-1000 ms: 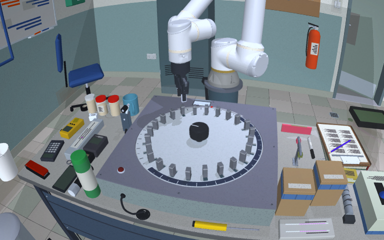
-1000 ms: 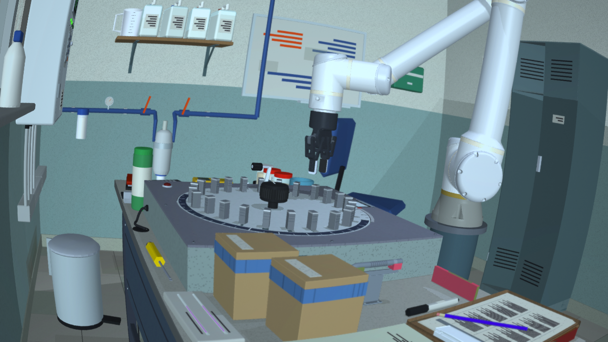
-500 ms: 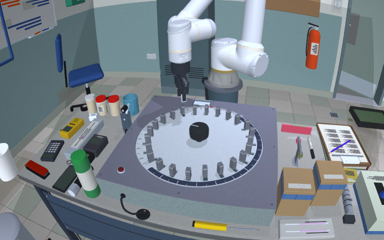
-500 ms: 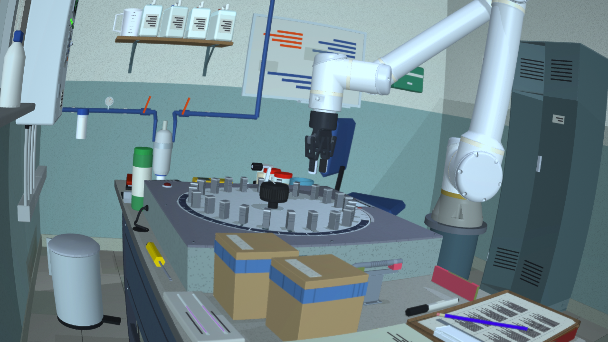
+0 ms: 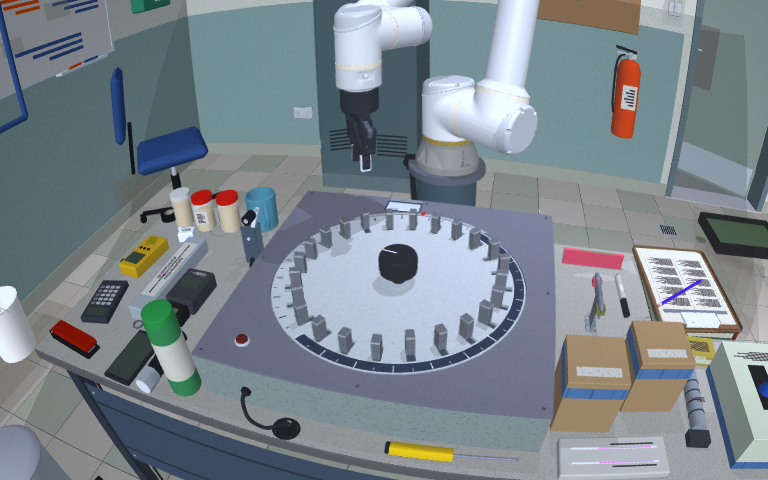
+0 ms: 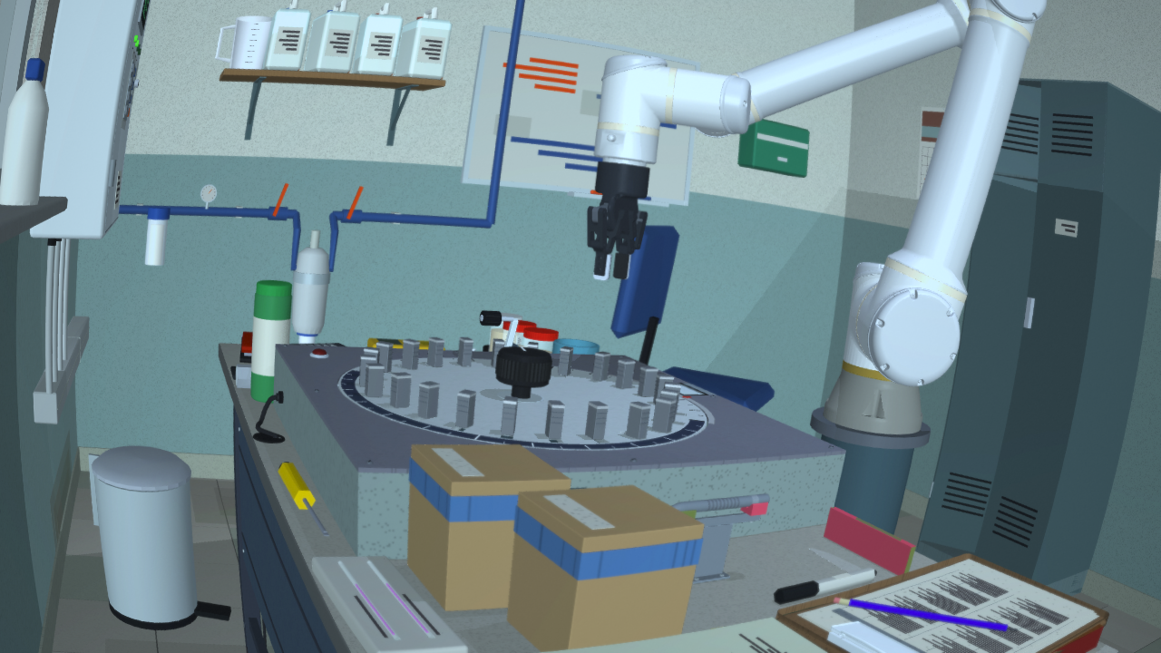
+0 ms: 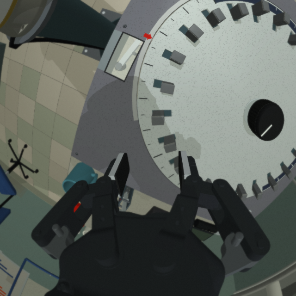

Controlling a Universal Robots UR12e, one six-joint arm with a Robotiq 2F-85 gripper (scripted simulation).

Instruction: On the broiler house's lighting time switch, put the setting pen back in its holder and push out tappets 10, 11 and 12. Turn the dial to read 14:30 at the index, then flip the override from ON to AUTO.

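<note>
The setting pen (image 5: 250, 217) is partly hidden, standing tilted in its grey holder (image 5: 251, 240) at the left rear corner of the time switch, its black cap upward. The white dial (image 5: 396, 288) carries a ring of grey tappets and a black centre knob (image 5: 397, 263) (image 7: 265, 119) with a white pointer line. A red index arrow (image 7: 147, 36) sits at the dial's rear rim, beside the override lever (image 7: 125, 56) in its framed window (image 5: 403, 206). My gripper (image 5: 366, 164) (image 6: 611, 272) (image 7: 151, 168) hangs high above the rear left rim of the dial, open and empty.
A teal mug (image 5: 262, 208) and three jars (image 5: 205, 210) stand behind the pen holder. Meters, a calculator and a green-capped can (image 5: 170, 346) crowd the left bench. Two cardboard boxes (image 5: 620, 371), pens and a clipboard (image 5: 685, 290) lie right of the switch.
</note>
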